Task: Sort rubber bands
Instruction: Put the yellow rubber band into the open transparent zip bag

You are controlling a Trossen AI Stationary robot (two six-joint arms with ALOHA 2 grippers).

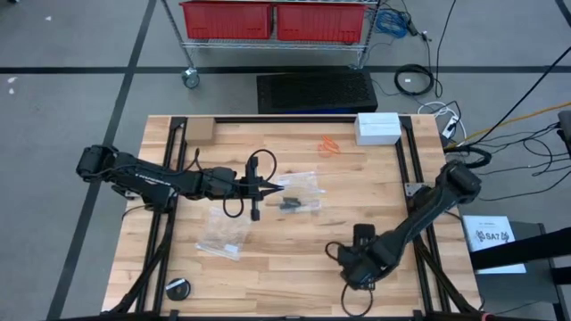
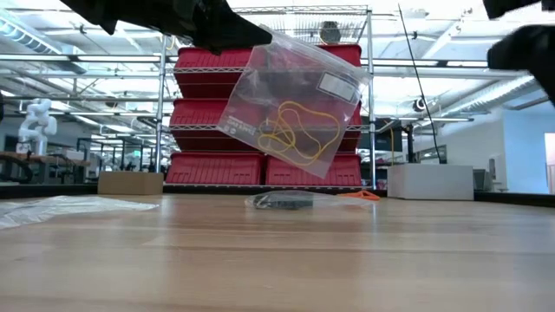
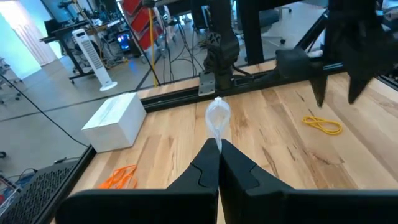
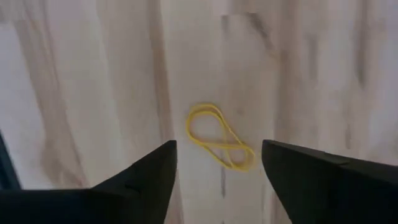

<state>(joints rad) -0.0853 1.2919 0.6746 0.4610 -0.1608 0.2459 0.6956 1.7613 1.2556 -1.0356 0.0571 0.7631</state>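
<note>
Left gripper (image 1: 278, 189) at table centre, fingers pinched tight together on the top edge of a clear plastic bag (image 2: 293, 100). In the low view the bag hangs tilted, clear of the wood, with yellow rubber bands (image 2: 292, 132) tangled inside it.

Right gripper (image 4: 217, 163) at the near right part of the table, pointing down at the wood. Fingers spread wide, holding nothing. A loose yellow rubber band (image 4: 220, 144) lies flat on the boards directly under the gap between the two fingers, twisted into a figure-eight. The left wrist view shows the same band (image 3: 323, 125) on the table, just beside the right arm's dark fingers.

Black rubber bands (image 1: 290, 204) sit in a small heap inside a second clear bag (image 1: 306, 189) lying on the table just beside the left gripper's tip. Orange rubber bands (image 1: 329, 144) lie loose on the wood at the far side, left of a white box (image 1: 377, 127).

A third clear bag (image 1: 223, 234) lies flat on the near left part of the table.
</note>
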